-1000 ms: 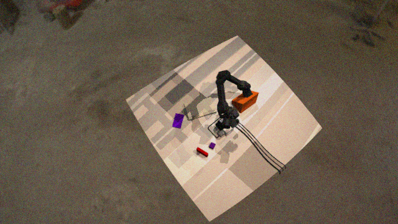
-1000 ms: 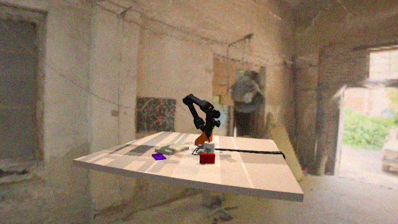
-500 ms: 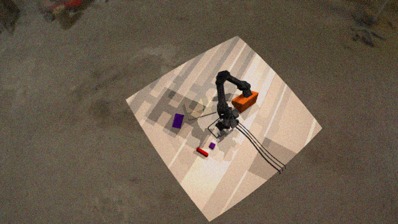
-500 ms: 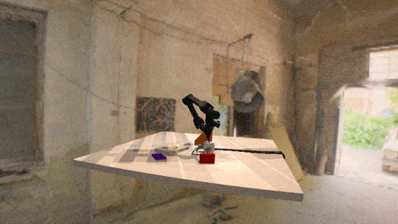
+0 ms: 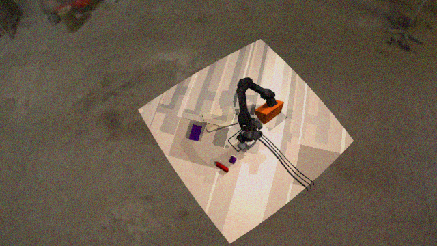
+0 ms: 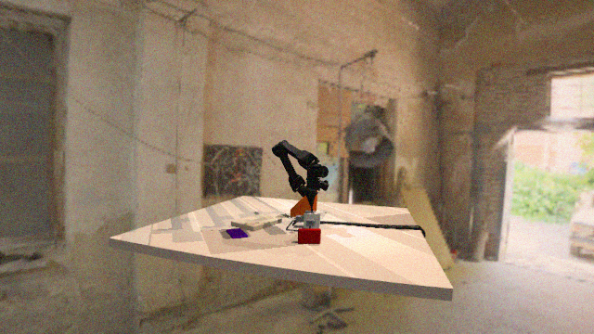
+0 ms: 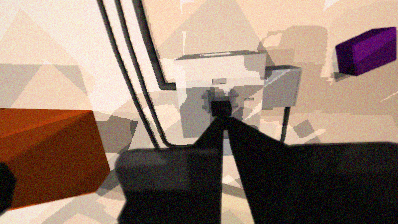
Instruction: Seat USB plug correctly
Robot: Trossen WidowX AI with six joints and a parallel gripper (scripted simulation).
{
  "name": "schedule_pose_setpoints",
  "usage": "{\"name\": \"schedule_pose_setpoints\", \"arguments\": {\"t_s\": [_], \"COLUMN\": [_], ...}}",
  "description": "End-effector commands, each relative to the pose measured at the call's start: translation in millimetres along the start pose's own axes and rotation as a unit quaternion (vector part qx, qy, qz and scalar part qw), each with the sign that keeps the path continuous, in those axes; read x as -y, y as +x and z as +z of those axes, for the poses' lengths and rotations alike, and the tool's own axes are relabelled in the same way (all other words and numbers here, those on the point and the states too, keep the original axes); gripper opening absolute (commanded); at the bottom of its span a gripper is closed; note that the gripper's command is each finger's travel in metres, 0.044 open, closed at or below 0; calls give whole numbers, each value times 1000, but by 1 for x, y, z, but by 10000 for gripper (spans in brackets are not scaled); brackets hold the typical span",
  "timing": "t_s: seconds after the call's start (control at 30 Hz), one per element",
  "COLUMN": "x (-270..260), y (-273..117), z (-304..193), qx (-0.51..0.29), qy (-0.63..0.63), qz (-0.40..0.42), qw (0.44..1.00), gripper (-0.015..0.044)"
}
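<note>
The pale power cube (image 6: 312, 222) (image 7: 195, 75) stands upright on the table (image 5: 239, 212) (image 6: 371, 264). A small dark USB plug (image 7: 221, 107) stands in the socket on its top face; how deep it sits and which way round it is cannot be made out. My gripper (image 6: 312, 210) (image 7: 224, 123) points down at the cube's top, fingers almost together, shut on the USB plug. The dark fingertips and dark plug merge in the wrist view, and the fingers hide part of the plug. In the top view the arm covers most of the cube.
Grey block (image 7: 284, 87) on the cube's side. Black cables (image 5: 287, 162) (image 6: 371, 224) (image 7: 120, 60) run past the cube. Orange block (image 5: 268, 113) (image 7: 50, 155) by the arm. Small purple block (image 5: 233, 160) (image 7: 367, 51), red block (image 5: 222, 167) (image 6: 309, 236), flat purple piece (image 5: 195, 132) (image 6: 237, 233) and beige slab (image 6: 255, 223) lie around.
</note>
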State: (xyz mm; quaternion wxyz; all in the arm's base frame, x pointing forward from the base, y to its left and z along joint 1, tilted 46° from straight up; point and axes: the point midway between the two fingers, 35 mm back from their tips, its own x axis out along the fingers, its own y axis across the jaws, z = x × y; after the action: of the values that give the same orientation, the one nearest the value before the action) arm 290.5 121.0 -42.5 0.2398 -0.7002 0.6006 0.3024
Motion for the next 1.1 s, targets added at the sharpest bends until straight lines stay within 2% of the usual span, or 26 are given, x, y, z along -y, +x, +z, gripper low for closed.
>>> {"name": "schedule_pose_setpoints", "arguments": {"t_s": [0.0, 1.07], "x": [0, 0], "y": [0, -13], "z": [0, 0], "qx": [0, 0], "qy": [0, 0], "qz": [0, 0], "qw": [1000, 1000], "gripper": [0, 0]}}
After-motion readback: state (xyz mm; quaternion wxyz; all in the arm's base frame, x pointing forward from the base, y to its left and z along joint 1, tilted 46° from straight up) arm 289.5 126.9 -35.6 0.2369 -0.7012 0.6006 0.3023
